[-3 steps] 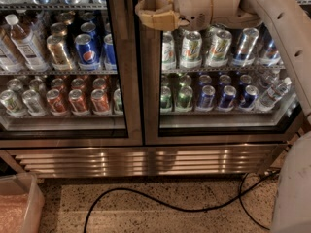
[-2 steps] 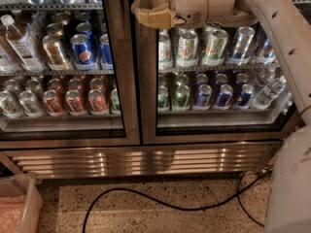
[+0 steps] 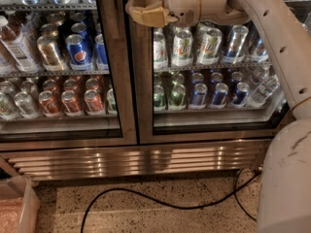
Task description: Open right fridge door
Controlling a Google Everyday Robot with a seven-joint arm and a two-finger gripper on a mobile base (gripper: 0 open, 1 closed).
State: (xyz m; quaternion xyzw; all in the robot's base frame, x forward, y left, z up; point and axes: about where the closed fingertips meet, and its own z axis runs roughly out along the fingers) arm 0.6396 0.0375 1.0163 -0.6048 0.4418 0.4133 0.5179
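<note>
Edging a little further left than a second ago, the gripper is hanging over the upper left stile of the right fridge door, close to that door's seam with the left door. Its tan fingers are standing parted, clasping nothing that shows. The right fridge door is sitting shut, flush with its neighbour. The pale arm is reaching across that door's glass from its right side. Below the door, a black cable is lying on the floor.
</note>
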